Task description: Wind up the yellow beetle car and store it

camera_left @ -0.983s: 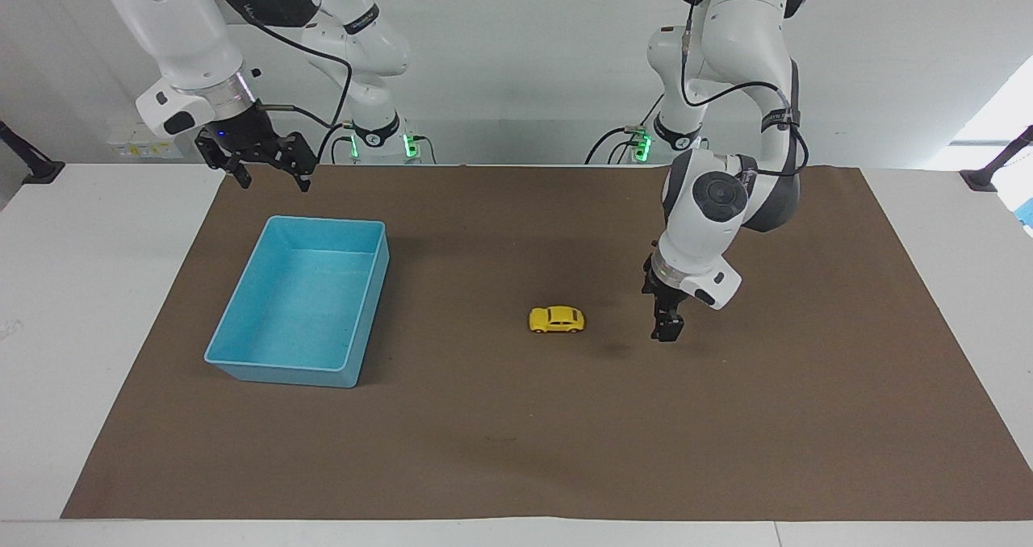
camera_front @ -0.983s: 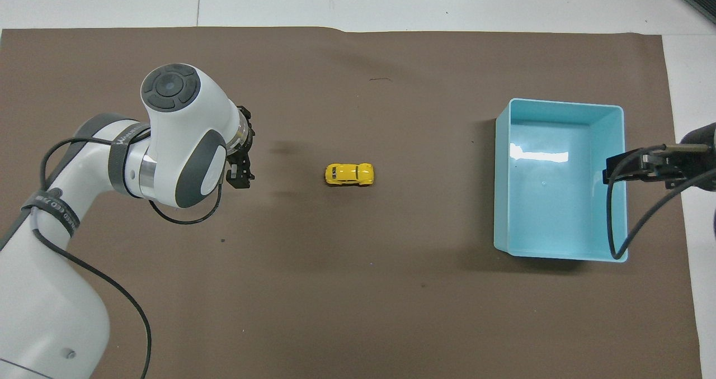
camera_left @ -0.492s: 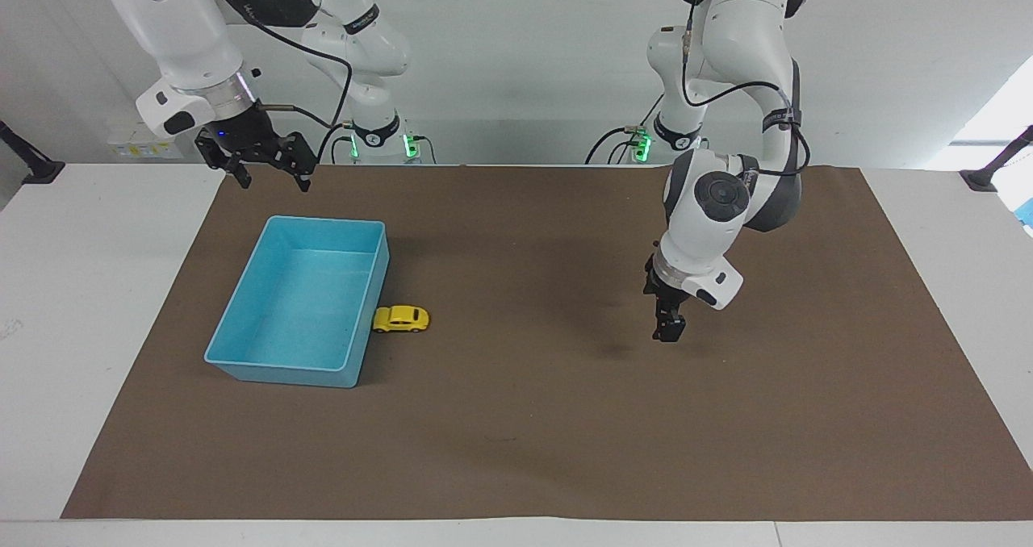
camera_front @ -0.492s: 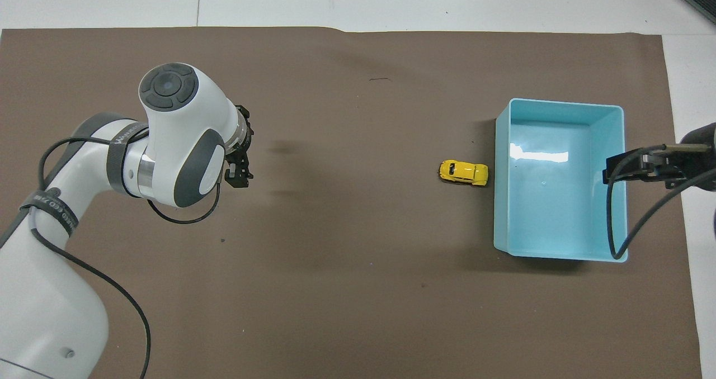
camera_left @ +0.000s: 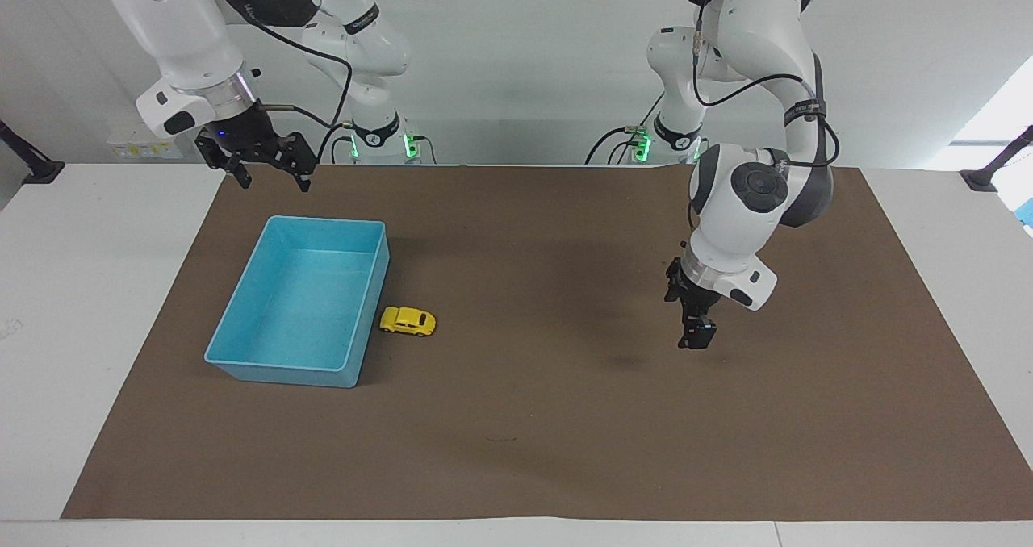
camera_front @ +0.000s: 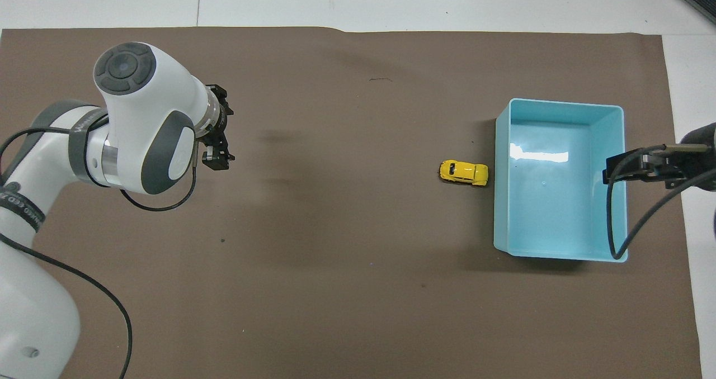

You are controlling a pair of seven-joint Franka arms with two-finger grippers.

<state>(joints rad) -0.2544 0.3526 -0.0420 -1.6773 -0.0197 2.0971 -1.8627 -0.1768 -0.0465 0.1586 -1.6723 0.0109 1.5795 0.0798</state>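
- The yellow beetle car (camera_left: 407, 321) (camera_front: 463, 173) stands on its wheels on the brown mat (camera_left: 516, 418), just beside the outer wall of the blue bin (camera_left: 242, 321) (camera_front: 559, 253); in the overhead view it sits at the bin's nine o'clock. Whether it touches the wall cannot be told.
- The car is outside the bin.
- The left pincer (camera_left: 697, 339) (camera_front: 217, 162) hangs over bare mat, well apart from the car, at the car's nine o'clock in the overhead view. Its fingers are spread and pinch nothing.
- The right pincer (camera_left: 270, 180) (camera_front: 612, 172) hangs raised high above the bin, at twelve o'clock of the bin in the facing view. Its fingers are spread wide and hold nothing.
- The mat covers most of the white bench (camera_left: 81, 289).
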